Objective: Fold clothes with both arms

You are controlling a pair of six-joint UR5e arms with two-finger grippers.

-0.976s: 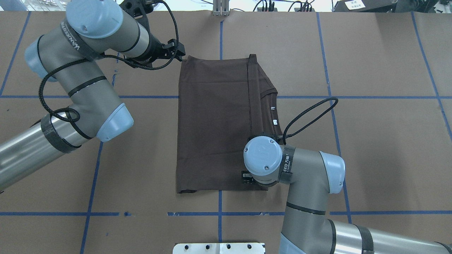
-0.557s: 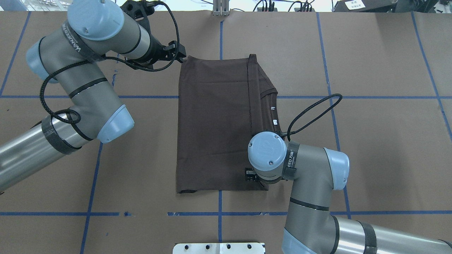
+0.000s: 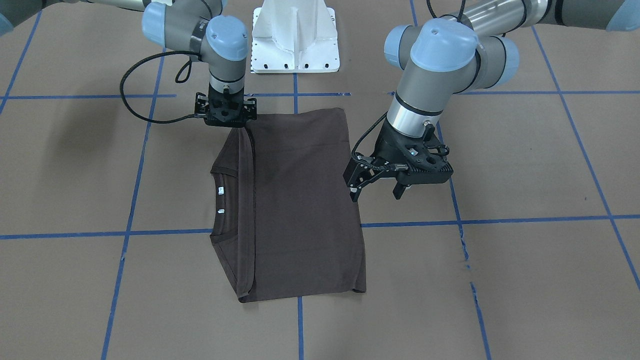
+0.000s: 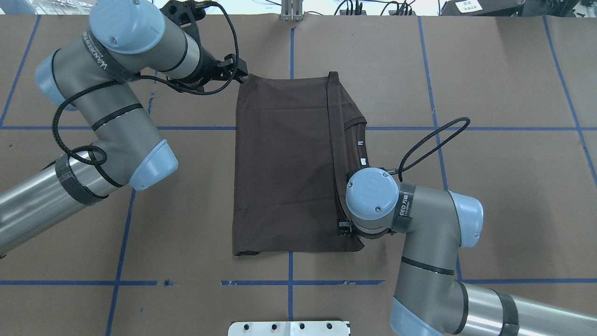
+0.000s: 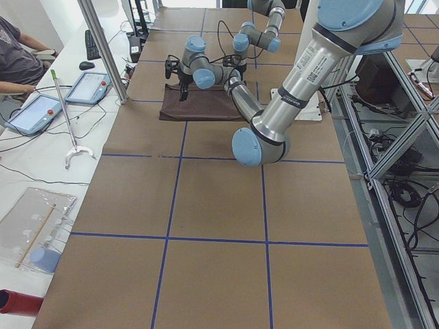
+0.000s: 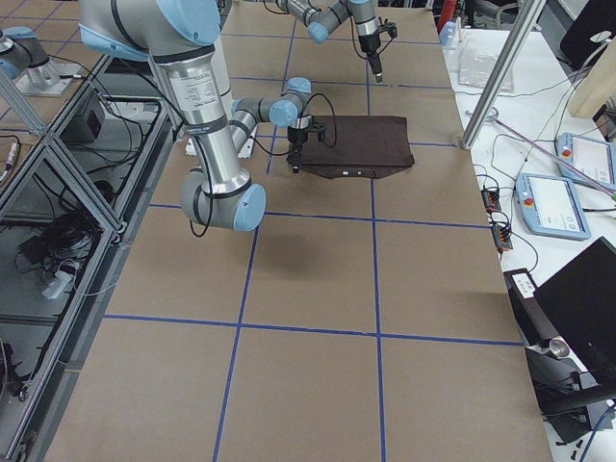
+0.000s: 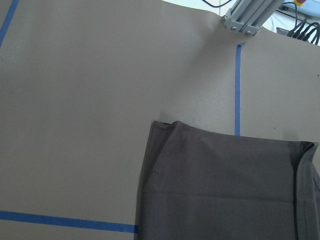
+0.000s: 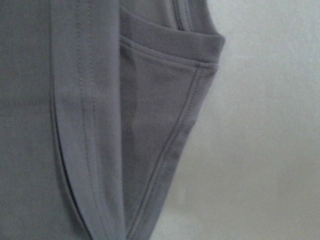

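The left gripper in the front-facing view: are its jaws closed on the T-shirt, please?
No, the left gripper has its jaws open, beside the T-shirt.

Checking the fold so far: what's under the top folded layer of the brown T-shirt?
Beneath the T-shirt's top layer, a strip of lower layer sticks out along one edge, showing the collar and white neck tags. The rest underneath is covered and cannot be seen.
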